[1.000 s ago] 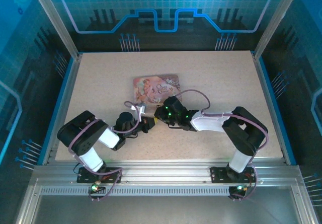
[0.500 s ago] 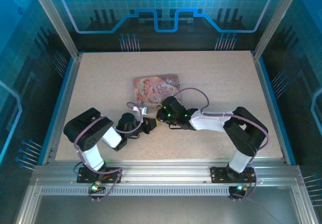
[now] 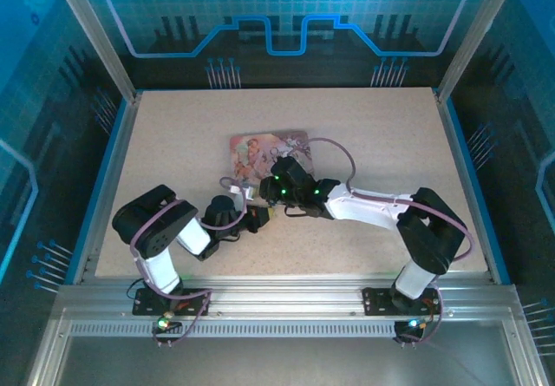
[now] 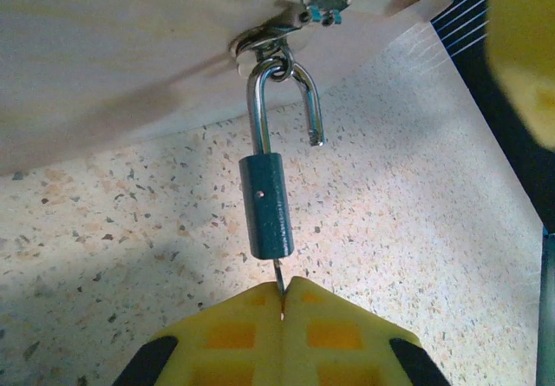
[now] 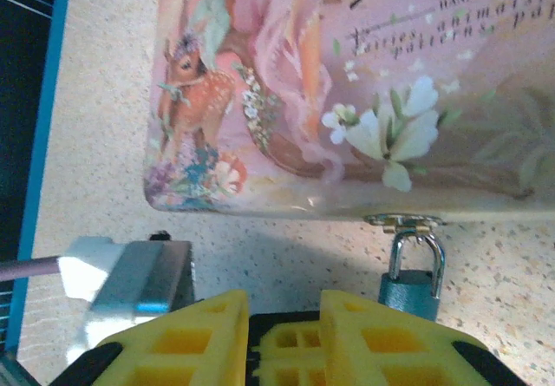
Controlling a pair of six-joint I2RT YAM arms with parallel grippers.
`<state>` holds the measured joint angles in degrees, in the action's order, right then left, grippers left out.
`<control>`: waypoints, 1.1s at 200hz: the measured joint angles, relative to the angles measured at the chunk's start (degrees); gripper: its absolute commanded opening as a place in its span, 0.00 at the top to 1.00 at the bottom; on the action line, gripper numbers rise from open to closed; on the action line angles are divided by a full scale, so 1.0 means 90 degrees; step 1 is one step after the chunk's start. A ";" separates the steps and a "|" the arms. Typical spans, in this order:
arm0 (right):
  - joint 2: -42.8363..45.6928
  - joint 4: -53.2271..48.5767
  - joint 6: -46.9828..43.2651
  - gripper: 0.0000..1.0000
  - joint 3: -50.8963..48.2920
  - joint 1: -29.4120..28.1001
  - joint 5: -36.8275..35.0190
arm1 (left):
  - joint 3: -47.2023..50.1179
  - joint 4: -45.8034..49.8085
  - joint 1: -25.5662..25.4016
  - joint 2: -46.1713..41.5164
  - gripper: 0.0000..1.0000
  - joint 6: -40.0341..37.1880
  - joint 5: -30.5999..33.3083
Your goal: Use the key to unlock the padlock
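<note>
Left gripper (image 4: pixel 283 296) pinched tight on key (image 4: pixel 278 274). Key tip sits in bottom of padlock (image 4: pixel 266 206). Padlock is held up off speckled table (image 4: pixel 416 212) just in front of tin (image 4: pixel 130 48), shackle open (one leg free), other leg hooked through tin's hasp (image 4: pixel 260 43). Right gripper (image 5: pixel 284 310) narrowly parted, holding nothing, at tin's hasp edge, beside padlock.

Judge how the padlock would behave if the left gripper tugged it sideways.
The padlock likely swings, since its shackle hangs loosely through the hasp. Small and metal, it is probably stiff and light. The thin key pinched by the left gripper may slip.
</note>
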<state>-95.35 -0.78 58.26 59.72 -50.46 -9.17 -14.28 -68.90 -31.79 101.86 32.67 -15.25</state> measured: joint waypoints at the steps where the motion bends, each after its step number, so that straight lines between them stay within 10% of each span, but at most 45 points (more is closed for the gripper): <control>1: 0.0000 0.0007 0.0007 0.68 0.0000 0.0002 0.0005 | 0.0000 -0.0005 0.0000 0.0005 1.00 0.0000 0.0000; 117: -0.0070 0.0566 0.0452 0.44 -0.0867 0.0153 0.0068 | 0.0002 -0.0284 0.0000 0.0177 1.00 0.0214 -0.0078; 184: -0.0695 0.0481 0.0529 0.52 -0.0687 0.0153 0.0095 | 0.0068 -0.0619 0.0000 0.0253 1.00 0.0381 -0.0233; 220: -0.0809 0.0748 0.0597 0.74 -0.0663 0.0155 0.0260 | 0.0075 -0.0860 0.0000 0.0415 1.00 0.0483 -0.0308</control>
<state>-102.63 5.96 63.64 53.76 -49.06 -6.83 -13.61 -76.64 -31.79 105.60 37.01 -18.02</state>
